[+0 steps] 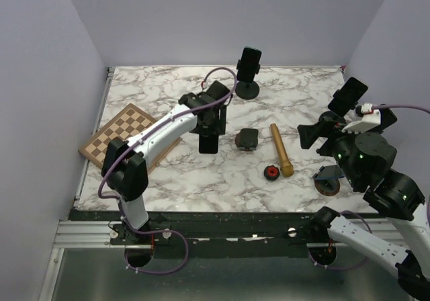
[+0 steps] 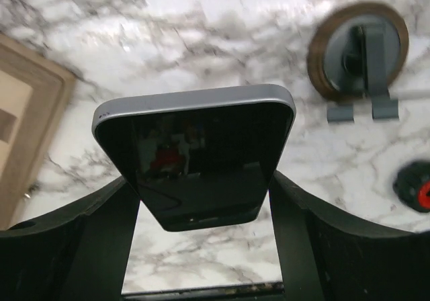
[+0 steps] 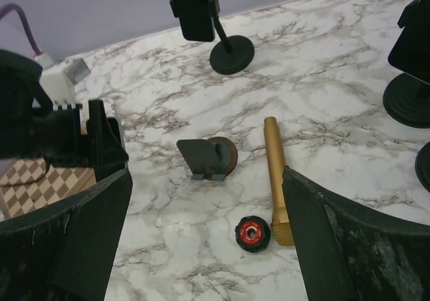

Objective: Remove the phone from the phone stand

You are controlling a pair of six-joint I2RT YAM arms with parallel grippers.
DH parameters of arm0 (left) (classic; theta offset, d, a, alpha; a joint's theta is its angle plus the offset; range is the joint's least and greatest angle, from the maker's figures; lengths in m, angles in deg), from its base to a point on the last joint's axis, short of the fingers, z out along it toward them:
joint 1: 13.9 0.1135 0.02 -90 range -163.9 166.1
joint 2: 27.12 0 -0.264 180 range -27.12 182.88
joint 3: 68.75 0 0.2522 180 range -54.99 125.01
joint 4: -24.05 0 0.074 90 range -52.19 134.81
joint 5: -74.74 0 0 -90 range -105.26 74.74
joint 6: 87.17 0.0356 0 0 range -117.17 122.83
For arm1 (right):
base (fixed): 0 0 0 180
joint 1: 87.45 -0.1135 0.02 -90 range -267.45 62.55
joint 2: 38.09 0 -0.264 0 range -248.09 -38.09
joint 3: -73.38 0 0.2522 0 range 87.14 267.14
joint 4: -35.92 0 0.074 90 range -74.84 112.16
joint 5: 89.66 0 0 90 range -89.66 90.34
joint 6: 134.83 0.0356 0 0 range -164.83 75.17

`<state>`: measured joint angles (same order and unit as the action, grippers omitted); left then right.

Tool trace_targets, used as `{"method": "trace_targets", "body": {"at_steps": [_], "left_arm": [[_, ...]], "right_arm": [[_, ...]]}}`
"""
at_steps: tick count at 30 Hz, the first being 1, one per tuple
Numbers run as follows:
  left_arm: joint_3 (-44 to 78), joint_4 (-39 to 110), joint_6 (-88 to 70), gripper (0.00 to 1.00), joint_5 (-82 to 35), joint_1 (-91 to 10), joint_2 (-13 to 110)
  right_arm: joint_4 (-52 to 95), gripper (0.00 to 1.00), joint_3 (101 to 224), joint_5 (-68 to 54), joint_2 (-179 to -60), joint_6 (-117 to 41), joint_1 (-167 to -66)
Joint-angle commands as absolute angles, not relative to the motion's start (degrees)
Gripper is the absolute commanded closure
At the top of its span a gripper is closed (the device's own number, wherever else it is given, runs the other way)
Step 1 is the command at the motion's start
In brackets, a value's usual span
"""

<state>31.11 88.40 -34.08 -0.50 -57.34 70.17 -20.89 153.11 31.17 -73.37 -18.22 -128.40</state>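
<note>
Marble tabletop [image 1: 201,180], glossy black grey-edged phone [image 2: 195,160]

txt/labels: none legible | phone [image 2: 195,166] screen: dark, reflections only | elsewhere: any print prob. too small/blurry to read

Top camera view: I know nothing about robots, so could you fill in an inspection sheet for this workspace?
Surface: white marble-pattern tabletop, no spills seen.
Job's things: dark flat phone off its stand, raised above the table; small grey stand with round wooden base empty.
Clutter: wooden checkerboard, gold cylinder, small red-and-black wheel, second phone on a black stand at the back, third phone at the right.
Grippers: left gripper closed on the phone; right gripper open, empty.
Cables: purple cable looping along the left arm, another purple cable on the right arm.
Surroundings: plain lilac walls, metal rail at the near edge.
</note>
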Motion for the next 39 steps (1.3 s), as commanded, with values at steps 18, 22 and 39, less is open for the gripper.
{"method": "trace_targets", "body": {"at_steps": [18,22,39], "left_arm": [[82.5,108.1,-15.1,1.00,-12.4,-28.6,108.8],[82.8,107.7,-13.7,1.00,-12.8,-26.8,110.7],[84.8,106.8,-14.7,0.90,-14.6,-25.0,114.1]], "right_arm": [[-20.5,0.00,155.5,33.0,-83.5,-16.6,-128.8],[-20.4,0.00,155.8,32.8,-85.5,-16.7,-128.8],[-19.7,0.00,155.4,32.0,-86.6,-15.9,-128.8]]}}
